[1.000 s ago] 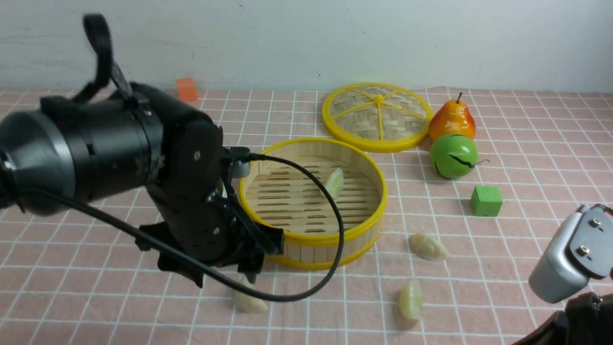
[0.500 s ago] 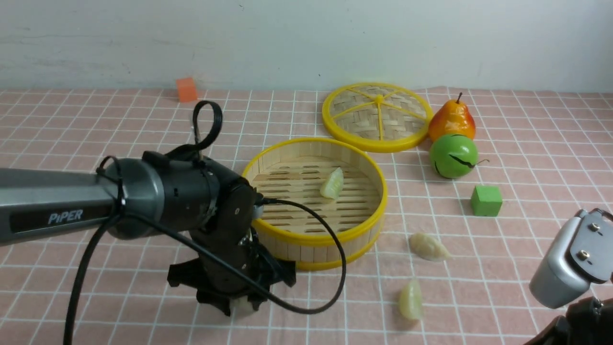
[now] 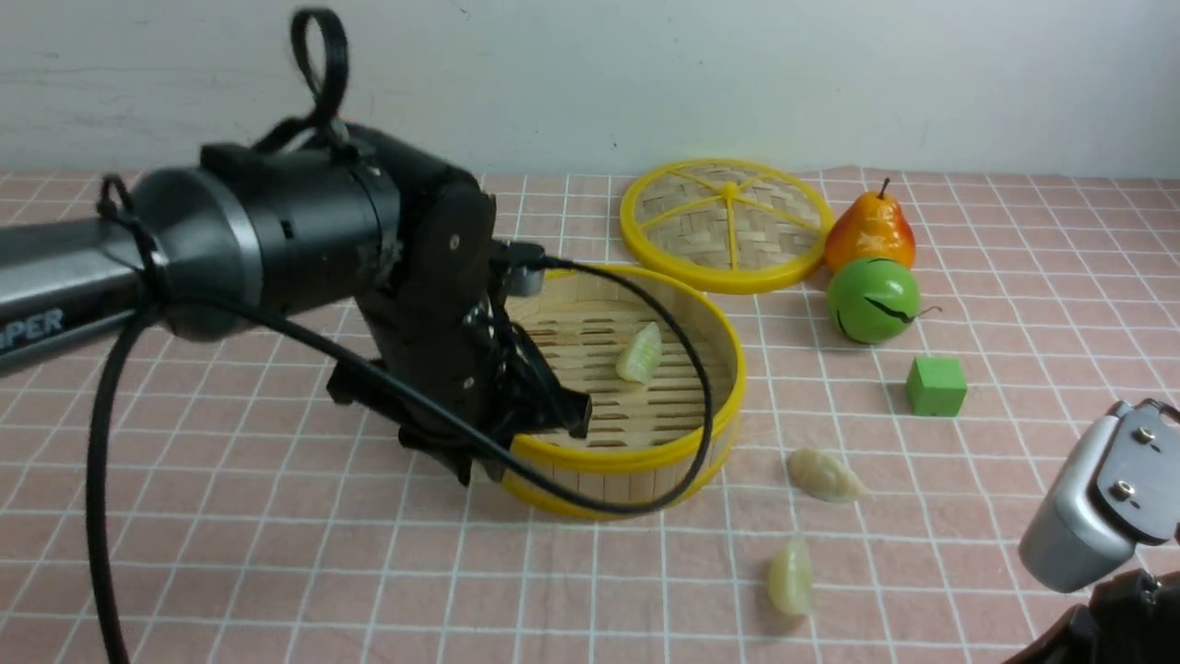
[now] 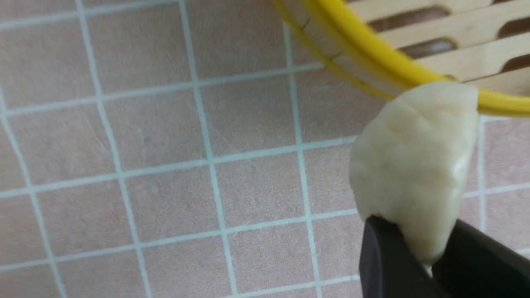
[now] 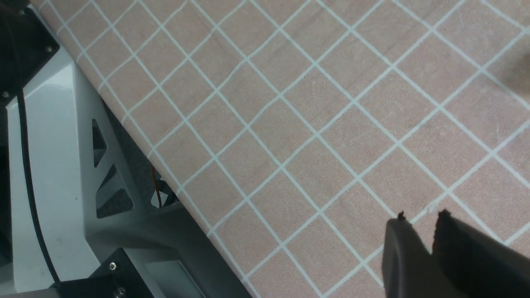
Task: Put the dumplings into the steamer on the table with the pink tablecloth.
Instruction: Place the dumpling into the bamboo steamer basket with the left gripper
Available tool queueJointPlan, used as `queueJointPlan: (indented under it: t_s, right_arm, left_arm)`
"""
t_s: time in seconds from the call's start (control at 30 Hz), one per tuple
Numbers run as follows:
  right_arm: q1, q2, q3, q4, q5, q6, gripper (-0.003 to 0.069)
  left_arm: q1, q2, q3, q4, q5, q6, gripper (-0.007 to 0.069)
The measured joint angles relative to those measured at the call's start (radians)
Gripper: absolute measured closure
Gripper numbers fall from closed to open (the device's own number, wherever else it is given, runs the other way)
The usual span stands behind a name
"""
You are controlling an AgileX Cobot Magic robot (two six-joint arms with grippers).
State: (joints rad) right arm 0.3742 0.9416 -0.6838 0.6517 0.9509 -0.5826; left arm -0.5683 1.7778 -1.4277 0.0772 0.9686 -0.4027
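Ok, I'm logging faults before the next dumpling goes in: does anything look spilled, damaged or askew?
Nothing looks spilled or damaged. The steamer sits level, and its lid lies beside the pear. The tablecloth shows only faint wrinkles.

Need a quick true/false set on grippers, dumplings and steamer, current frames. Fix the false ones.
1. The left gripper holds a dumpling. True.
2. Two dumplings lie inside the steamer. False: one does.
3. Two dumplings lie on the pink tablecloth. True.
4. The woven lid covers the steamer. False: it lies behind it, leaving the steamer open.
5. The green cube is on the cloth, outside the steamer. True.
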Motion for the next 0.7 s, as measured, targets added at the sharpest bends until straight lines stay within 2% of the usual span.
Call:
queueJointPlan:
  t_s: [0.27, 0.7]
  right_arm:
    - [0.000, 0.000, 0.000, 0.000, -0.033, 0.000, 0.0541]
    - [0.000, 0.000, 0.000, 0.000, 0.013, 0.000, 0.0540]
  left_arm:
    - [0.015, 0.046, -0.244, 0.002, 0.062, 0.104, 0.0487]
    - [0.078, 0.402, -0.462, 0.003, 0.022, 0.110, 0.0487]
